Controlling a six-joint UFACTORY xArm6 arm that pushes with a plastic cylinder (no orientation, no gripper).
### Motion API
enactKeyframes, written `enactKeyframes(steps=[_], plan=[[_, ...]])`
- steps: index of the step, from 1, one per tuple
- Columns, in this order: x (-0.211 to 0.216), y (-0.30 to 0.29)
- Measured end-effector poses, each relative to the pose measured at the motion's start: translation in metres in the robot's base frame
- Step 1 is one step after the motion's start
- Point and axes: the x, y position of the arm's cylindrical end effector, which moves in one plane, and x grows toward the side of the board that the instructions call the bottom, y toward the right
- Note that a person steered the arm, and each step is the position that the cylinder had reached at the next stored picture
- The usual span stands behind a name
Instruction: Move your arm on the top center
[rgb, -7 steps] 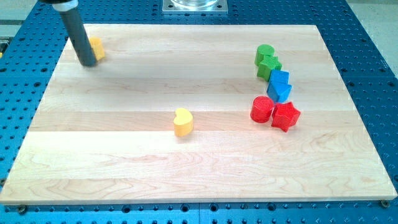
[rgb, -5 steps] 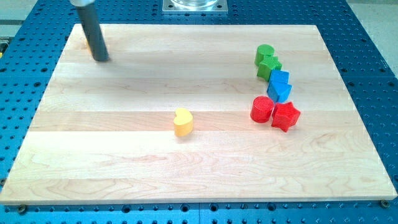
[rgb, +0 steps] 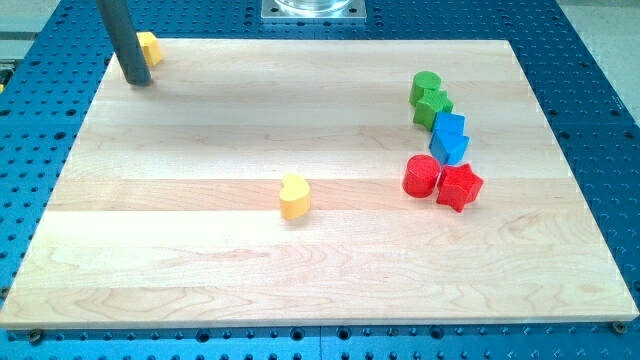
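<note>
My tip (rgb: 137, 80) rests on the wooden board (rgb: 200, 260) near its top left corner. A yellow block (rgb: 150, 47), shape unclear, sits just to the upper right of the rod, at the board's top edge and partly hidden by the rod. A yellow heart block (rgb: 294, 195) lies near the board's middle, far from the tip.
On the view's right stand a green cylinder (rgb: 425, 85) and a green block (rgb: 434, 106), two blue blocks (rgb: 449, 139) below them, then a red cylinder (rgb: 421, 176) and a red star (rgb: 459, 186). A metal mount (rgb: 313, 9) shows at the top centre, off the board.
The rod swung right, covering the yellow block at the top left, then came back left and up. That block now lies higher, at the board's top edge.
</note>
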Motion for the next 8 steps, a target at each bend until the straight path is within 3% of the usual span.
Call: enactKeyframes(steps=[1,3,5,8], plan=[[0.001,0.018],[0.000,0.109],[-0.028,0.270],[-0.046,0.280]])
